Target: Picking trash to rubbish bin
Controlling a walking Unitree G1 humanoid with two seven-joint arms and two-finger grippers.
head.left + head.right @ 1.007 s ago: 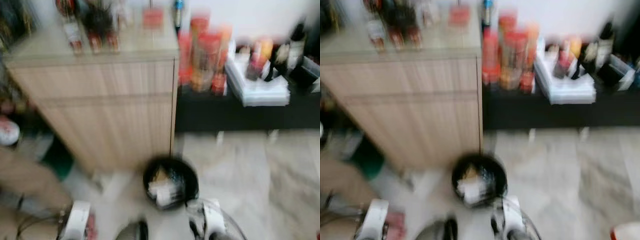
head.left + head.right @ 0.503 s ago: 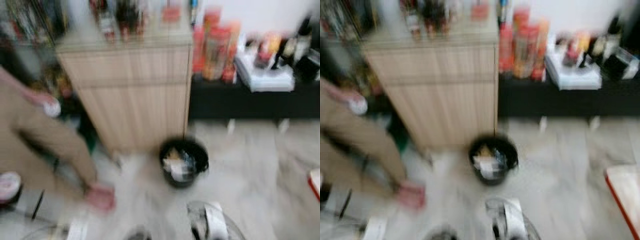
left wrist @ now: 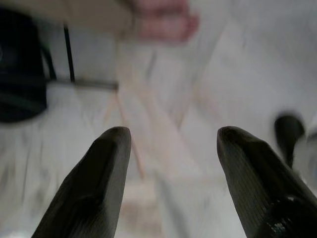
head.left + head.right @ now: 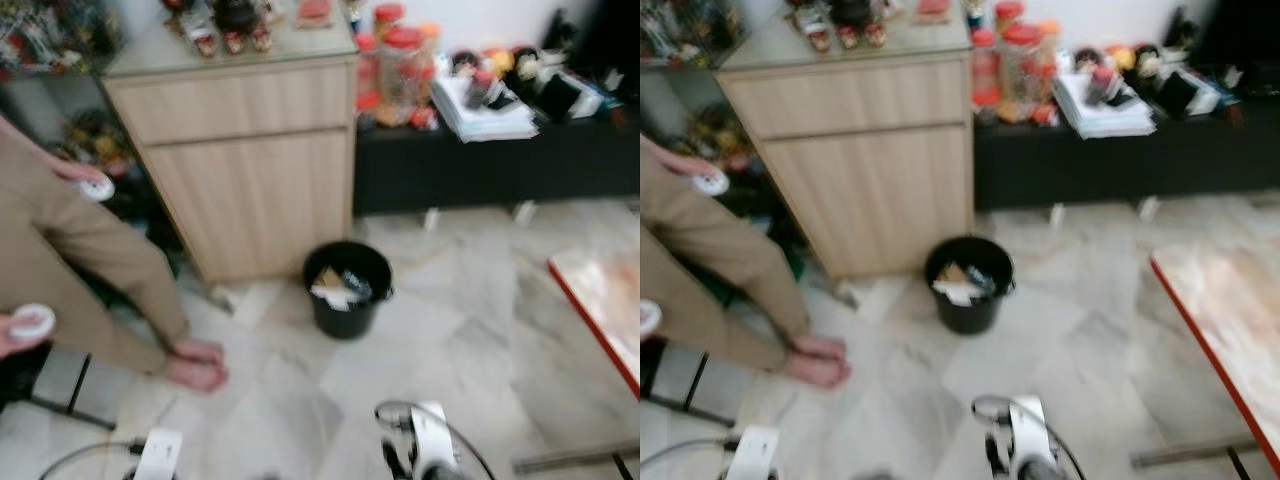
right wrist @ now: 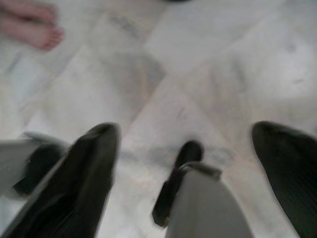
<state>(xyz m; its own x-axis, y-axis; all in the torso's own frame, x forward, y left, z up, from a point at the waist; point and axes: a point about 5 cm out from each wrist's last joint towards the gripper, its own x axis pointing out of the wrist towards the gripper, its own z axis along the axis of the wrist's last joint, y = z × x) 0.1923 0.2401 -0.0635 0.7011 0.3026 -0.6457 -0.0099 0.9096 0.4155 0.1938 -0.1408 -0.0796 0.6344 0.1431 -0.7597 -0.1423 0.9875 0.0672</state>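
Two grippers spread, empty: left (image 3: 168, 148), right (image 5: 185, 163) | bin (image 4: 346, 290) now mid-frame, farther than before | you've backed off; seek trash

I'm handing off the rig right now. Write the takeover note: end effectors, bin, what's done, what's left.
Left end effector: open, nothing held, above bare floor.
Right end effector: open, nothing held, above bare floor.
Black rubbish bin: on the floor ahead, in front of the wooden cabinet, with paper trash already inside.
Person's bare feet are left of the bin; keep clear.
Left: no loose trash spotted on the floor; look for any more.
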